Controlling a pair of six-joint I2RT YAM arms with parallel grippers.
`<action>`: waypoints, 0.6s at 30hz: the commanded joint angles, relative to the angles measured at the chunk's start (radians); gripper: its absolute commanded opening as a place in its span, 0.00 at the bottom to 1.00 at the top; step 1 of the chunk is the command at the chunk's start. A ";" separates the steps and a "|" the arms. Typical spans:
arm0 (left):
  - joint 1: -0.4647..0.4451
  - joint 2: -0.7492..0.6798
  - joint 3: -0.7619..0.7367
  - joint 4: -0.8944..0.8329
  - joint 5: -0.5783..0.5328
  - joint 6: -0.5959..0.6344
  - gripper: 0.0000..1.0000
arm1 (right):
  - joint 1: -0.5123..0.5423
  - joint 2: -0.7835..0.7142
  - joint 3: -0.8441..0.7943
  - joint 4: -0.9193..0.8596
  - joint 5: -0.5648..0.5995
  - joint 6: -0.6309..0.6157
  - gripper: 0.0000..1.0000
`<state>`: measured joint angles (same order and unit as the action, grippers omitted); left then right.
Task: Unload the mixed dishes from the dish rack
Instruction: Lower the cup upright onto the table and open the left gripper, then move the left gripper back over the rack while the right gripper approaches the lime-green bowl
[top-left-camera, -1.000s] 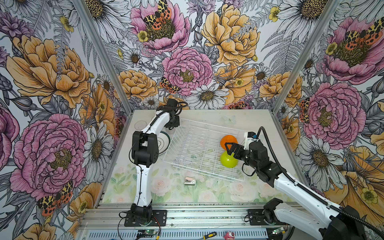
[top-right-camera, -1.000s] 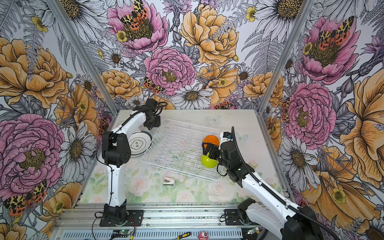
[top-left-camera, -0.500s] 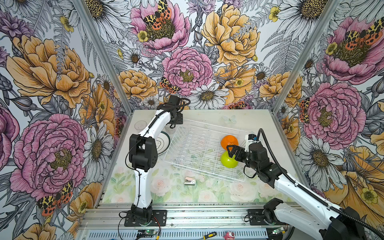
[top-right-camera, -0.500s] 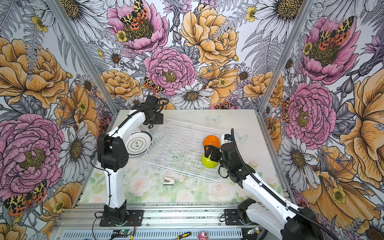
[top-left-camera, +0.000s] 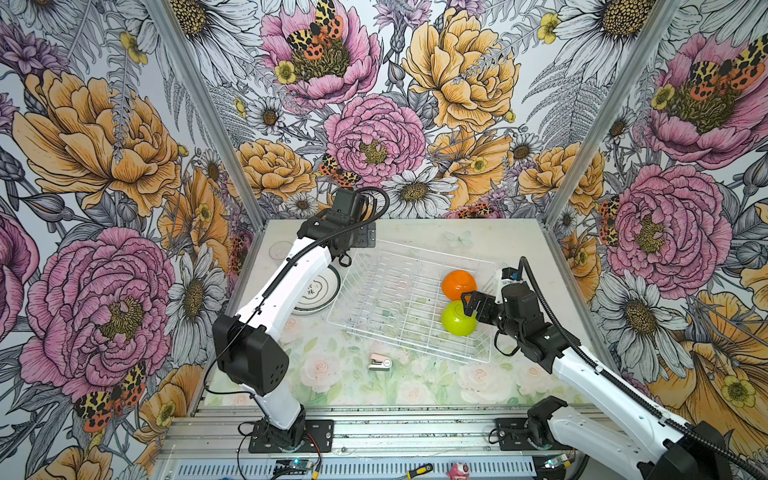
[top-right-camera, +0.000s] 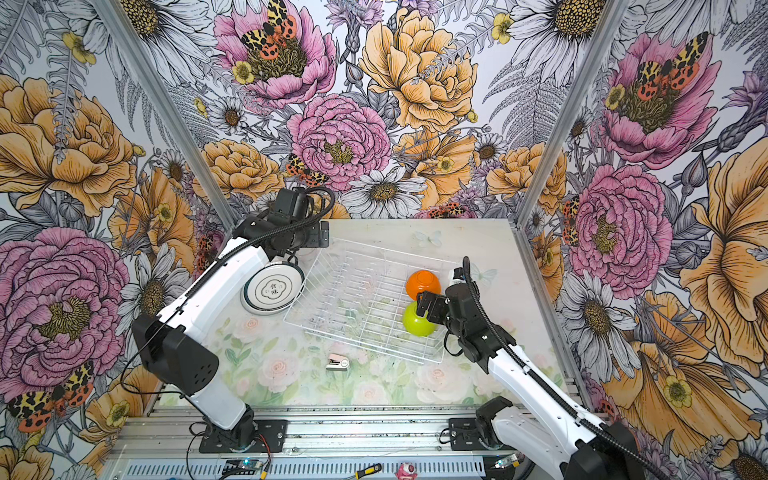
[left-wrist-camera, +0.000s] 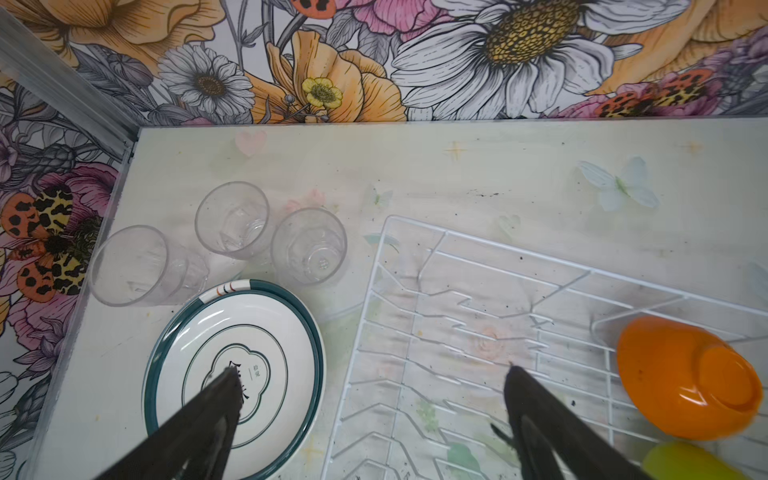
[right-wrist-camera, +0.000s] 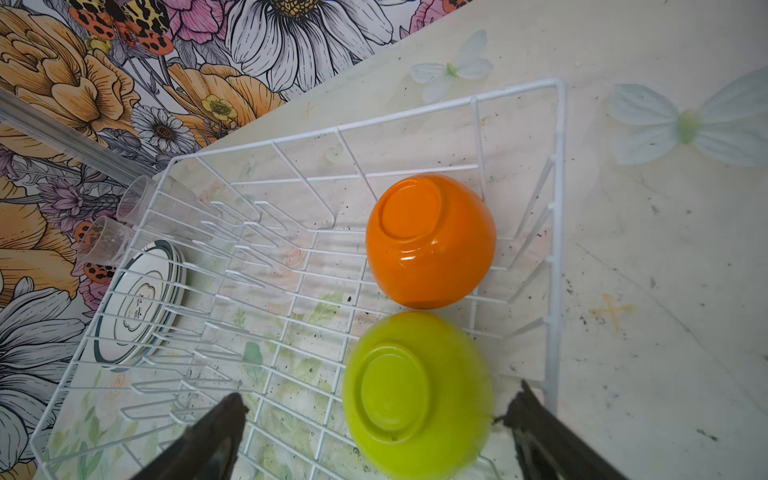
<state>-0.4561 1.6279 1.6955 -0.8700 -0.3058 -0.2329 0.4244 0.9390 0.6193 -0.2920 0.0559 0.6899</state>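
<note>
Grasp: centre released right end effector (right-wrist-camera: 380, 395) astride green bowl (right-wrist-camera: 415, 399), close gently; left end effector (left-wrist-camera: 370, 372) likewise released.

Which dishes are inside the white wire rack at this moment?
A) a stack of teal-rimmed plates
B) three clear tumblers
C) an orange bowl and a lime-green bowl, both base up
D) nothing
C: the orange bowl and the lime-green bowl lie base up inside the dish rack, while the tumblers and the plates stand outside it.
</note>
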 joint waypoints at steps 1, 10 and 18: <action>-0.055 -0.108 -0.128 0.149 0.027 -0.036 0.99 | -0.022 -0.034 0.026 -0.031 0.006 -0.015 1.00; -0.160 -0.355 -0.486 0.423 0.089 -0.138 0.98 | -0.050 -0.045 0.055 -0.098 0.050 -0.027 0.99; -0.201 -0.355 -0.557 0.508 0.224 -0.191 0.99 | -0.061 -0.049 0.003 -0.111 0.073 -0.014 1.00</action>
<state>-0.6350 1.2716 1.1507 -0.4500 -0.1528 -0.3885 0.3714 0.8978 0.6422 -0.3893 0.1024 0.6792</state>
